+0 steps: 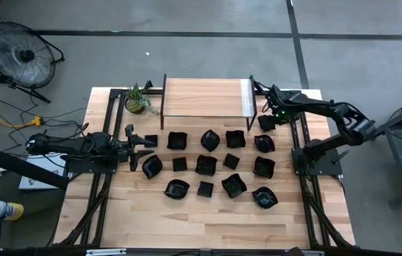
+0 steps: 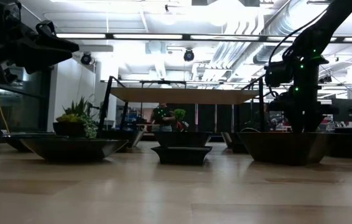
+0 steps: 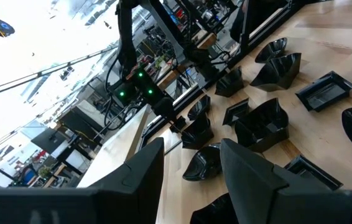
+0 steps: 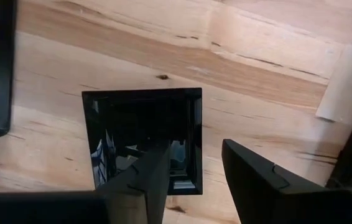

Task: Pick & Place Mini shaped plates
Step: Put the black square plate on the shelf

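Right gripper (image 4: pixel 191 177) sits at the far right of the table, just right of the wooden shelf (image 1: pixel 204 97), over a square black plate (image 4: pixel 142 134) lying flat on the wood. One finger (image 4: pixel 148 180) covers the plate's right part, the other stands outside its edge — jaws apart, gripping nothing. Left gripper (image 1: pixel 149 147) hovers at the left end of the plate rows, fingers partly open, empty. The other mini plates (image 1: pixel 209 140) lie in loose rows mid-table. Potted plant (image 1: pixel 138 100) sits far left. No writing readable — plate shapes blur together in the low view.

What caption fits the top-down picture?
Right gripper reaches a square plate beside the shelf.
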